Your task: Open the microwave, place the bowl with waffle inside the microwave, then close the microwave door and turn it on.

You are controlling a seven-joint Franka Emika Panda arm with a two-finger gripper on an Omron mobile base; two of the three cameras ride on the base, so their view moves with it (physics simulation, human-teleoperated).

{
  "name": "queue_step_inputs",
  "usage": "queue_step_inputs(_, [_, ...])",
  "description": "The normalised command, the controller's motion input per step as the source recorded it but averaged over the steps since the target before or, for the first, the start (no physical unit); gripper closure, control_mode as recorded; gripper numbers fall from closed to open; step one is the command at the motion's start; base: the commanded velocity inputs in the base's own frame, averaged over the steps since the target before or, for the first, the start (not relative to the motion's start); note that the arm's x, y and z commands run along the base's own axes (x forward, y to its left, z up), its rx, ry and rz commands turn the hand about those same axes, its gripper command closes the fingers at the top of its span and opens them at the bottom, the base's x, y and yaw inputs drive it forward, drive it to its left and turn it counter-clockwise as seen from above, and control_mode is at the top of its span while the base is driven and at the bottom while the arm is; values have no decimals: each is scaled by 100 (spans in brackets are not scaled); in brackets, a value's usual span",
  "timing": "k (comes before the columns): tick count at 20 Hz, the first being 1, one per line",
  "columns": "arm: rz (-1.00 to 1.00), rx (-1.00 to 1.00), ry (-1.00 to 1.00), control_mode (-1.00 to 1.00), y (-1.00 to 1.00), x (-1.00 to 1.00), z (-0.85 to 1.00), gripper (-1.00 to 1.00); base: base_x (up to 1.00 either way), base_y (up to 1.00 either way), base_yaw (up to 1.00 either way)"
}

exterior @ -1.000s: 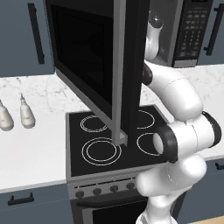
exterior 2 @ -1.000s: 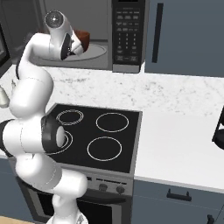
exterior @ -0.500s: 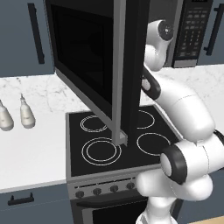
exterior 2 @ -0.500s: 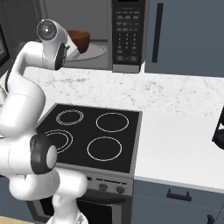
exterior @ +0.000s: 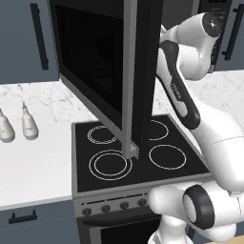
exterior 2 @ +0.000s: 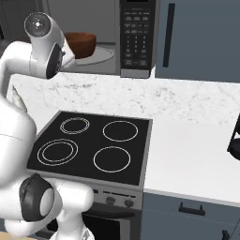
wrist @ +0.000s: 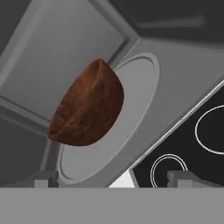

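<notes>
The microwave stands open, and its door swings out over the stove. On the grey turntable inside it rests the reddish-brown bowl. The waffle is hidden by the bowl's wall. My gripper is open and holds nothing, with a fingertip on each side at the bottom of the hand view. It sits just outside the cavity's opening, a short way back from the bowl. In the left base view the door's edge hides the hand.
Below the microwave lies a black stove with four ring burners. Two pale bottles stand on the left counter. A dark object sits at the right counter edge. Blue-grey cabinets flank the microwave.
My hand has drawn back from the bowl, which stays on the turntable. The upper arm has swung down and back, so more of the bowl shows in the right base view.
</notes>
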Motion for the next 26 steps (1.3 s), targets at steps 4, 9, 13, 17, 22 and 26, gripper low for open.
queue_step_inputs(4, [2,10,-2,-100,-24,-100,2,-100,0,0,0])
queue_step_inputs(9, [-5,1,-17,-100,-20,-100,-6,-100,0,0,0])
queue_step_inputs(13, [-8,0,-12,-100,-9,-100,-5,-100,0,0,0])
queue_step_inputs(17, [-11,4,2,-100,0,-100,-6,-100,0,0,0])
queue_step_inputs(22, [-8,20,4,-100,0,-100,0,-100,0,0,0])
queue_step_inputs(26, [-1,28,0,-100,1,-100,0,-100,0,0,0])
